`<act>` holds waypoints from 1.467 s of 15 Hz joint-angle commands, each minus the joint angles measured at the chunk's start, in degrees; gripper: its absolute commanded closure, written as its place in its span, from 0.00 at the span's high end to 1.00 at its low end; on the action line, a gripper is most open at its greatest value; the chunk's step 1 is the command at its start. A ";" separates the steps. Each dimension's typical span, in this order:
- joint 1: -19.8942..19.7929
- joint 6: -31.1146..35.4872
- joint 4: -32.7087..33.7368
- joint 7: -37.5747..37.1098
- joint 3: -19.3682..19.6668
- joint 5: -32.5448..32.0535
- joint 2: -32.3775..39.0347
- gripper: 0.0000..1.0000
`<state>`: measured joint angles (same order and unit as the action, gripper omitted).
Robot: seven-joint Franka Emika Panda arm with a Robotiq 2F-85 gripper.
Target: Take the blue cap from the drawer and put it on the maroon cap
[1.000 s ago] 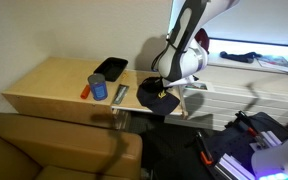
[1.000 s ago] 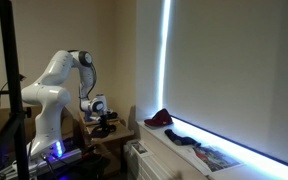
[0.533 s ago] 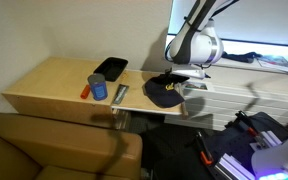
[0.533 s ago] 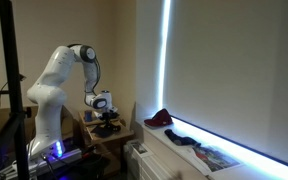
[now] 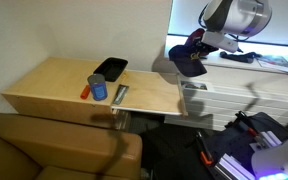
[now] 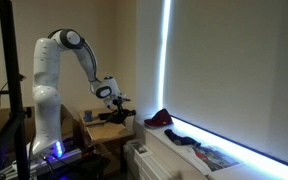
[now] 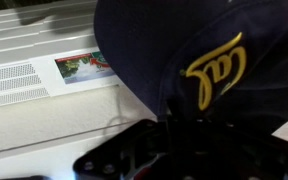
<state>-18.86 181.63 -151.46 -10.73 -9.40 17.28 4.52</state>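
— Pale walls, a bright strip of window, and a light wooden tabletop (image 5: 54,85) on the left. Where is the dark navy baseball cap (image 5: 190,60)?

— Aloft. It hangs from the gripper (image 5: 206,44) of the white robot arm (image 5: 239,14). It is right of the tabletop and lifted off it, near the left end of the white slatted ledge (image 5: 239,85).

— Is the gripper really clamped on it?

— Yes, the jaws are closed on the cap's fabric. In the wrist view the cap fills the upper right, and its yellow-gold emblem (image 7: 217,72) faces the camera. The dark fingers (image 7: 134,152) show just below it.

— And the dark red baseball cap (image 6: 160,118)?

— It sits on the ledge under the window, in an exterior view to the right of the held cap. There is a clear gap between them, so they do not touch.

— What else is about?

— A shallow black tray (image 5: 111,68) lies at the far side of the tabletop. Nearer stands a blue can (image 5: 99,88), with a small orange object (image 5: 85,92) just to its left and a silvery item (image 5: 120,94) to its right. A brown sofa (image 5: 54,145) stands nearest.

— Anything further on the ledge?

— A dark item (image 6: 184,140) lies right of the red cap, too small to name. The wrist view also shows a colourful label (image 7: 84,67) on the slats.
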 commanded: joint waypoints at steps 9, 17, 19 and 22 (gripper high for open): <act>-3.54 13.17 14.53 1.48 12.47 -3.06 6.74 0.01; -3.43 11.30 25.08 -3.25 15.32 -0.12 13.05 0.01; 0.39 14.58 27.95 -5.47 18.76 2.16 18.09 0.01; 4.97 15.88 36.93 -9.50 21.97 7.51 27.19 0.01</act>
<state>-18.77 195.10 -124.18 -17.47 9.05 19.59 21.81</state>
